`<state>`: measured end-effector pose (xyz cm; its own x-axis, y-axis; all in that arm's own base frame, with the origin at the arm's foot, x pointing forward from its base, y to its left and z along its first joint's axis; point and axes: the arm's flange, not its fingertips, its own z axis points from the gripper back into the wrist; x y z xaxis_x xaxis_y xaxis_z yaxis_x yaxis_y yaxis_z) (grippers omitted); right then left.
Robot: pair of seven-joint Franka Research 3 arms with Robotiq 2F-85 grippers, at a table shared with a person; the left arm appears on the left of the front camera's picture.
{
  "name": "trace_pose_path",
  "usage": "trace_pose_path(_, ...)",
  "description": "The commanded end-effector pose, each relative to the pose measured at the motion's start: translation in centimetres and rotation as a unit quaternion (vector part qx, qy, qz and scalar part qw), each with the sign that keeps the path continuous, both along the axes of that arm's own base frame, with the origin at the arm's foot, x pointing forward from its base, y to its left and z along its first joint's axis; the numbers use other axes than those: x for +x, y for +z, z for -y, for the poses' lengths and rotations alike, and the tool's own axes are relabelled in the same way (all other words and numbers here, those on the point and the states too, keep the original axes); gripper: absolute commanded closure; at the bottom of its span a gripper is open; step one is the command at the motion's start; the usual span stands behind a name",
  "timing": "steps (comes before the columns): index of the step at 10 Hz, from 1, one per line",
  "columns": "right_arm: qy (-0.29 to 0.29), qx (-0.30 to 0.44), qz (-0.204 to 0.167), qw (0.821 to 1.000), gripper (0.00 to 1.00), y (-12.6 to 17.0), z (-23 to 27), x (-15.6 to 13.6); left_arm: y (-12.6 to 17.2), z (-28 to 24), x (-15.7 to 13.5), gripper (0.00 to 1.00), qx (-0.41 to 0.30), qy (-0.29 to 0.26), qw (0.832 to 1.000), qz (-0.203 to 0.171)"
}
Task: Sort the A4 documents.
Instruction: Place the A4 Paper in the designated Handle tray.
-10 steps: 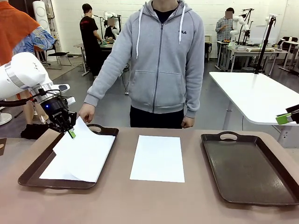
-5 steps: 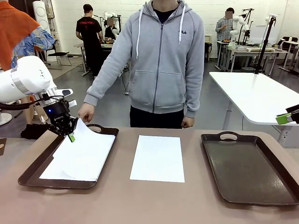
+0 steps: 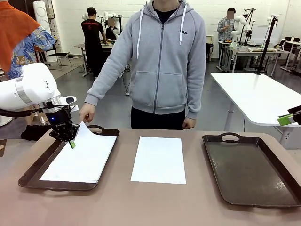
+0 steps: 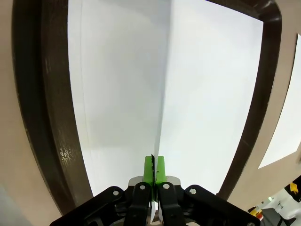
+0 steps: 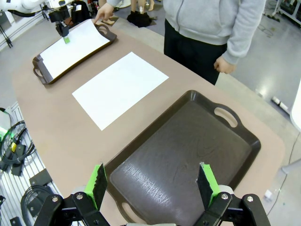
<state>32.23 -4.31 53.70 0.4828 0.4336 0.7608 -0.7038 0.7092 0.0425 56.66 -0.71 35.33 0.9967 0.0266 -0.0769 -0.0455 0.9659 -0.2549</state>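
A white A4 document [image 3: 82, 157] lies in the left brown tray [image 3: 28, 175], its far-left edge still lifted. My left gripper [image 3: 71, 142] is shut on that edge. The left wrist view shows the green pads [image 4: 154, 165] pinching the sheet's [image 4: 117, 84] thin edge, with the tray rim [image 4: 33, 94] around it. A second A4 document [image 3: 159, 159] lies flat on the table's middle. My right gripper [image 5: 153, 186] hangs open above the empty right tray [image 5: 188, 155]; its green fingertip [image 3: 285, 119] peeks in at the front view's right edge.
A person in a grey hoodie stands at the far side, one hand [image 3: 87, 113] at the far corner of the left tray's sheet. The right tray [image 3: 251, 169] has a handle facing the person. Bare brown table surrounds the middle sheet.
My left gripper has sunk with the sheet. The raised paper has come down nearly flat into the left tray. The right gripper has not moved.
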Motion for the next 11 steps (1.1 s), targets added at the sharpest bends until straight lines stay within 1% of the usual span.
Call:
trace_pose_path(1,0.009,0.009,0.0,1.0,0.0,-0.2,-0.1,0.2,0.1,-0.3,-0.9,0.99,0.016,0.011,1.0,0.021)
trace_pose_path(2,0.009,0.009,0.0,1.0,0.0,-0.2,-0.1,0.2,-0.1,-0.4,-0.9,0.99,0.019,0.01,0.999,0.024)
trace_pose_path(5,0.009,0.009,0.0,1.0,0.0,-0.2,-0.1,0.2,-0.4,-0.4,-1.0,0.99,0.02,0.009,1.0,0.005)
trace_pose_path(6,0.009,0.009,0.0,1.0,0.0,-0.2,-0.1,0.2,-0.4,-0.5,-1.0,0.91,0.027,0.006,1.0,0.004)
trace_pose_path(7,0.009,0.009,0.0,1.0,0.0,-0.2,-0.1,0.2,0.0,-0.5,-0.9,0.79,0.032,0.003,0.999,0.004)
trace_pose_path(8,0.009,0.009,0.0,1.0,0.0,-0.2,-0.1,0.2,0.2,-0.5,-0.8,0.71,0.036,0.001,0.999,0.008)
trace_pose_path(9,0.009,0.009,0.0,1.0,0.0,-0.2,-0.1,0.2,0.4,-0.6,-0.7,0.59,0.044,0.001,0.999,0.008)
trace_pose_path(10,0.009,0.009,0.0,1.0,0.0,-0.2,-0.1,0.2,0.6,-0.7,-0.7,0.51,0.053,0.002,0.999,0.01)
trace_pose_path(11,0.009,0.009,0.0,1.0,0.0,-0.2,-0.1,0.2,0.8,-0.9,-0.6,0.39,0.066,0.006,0.998,0.014)
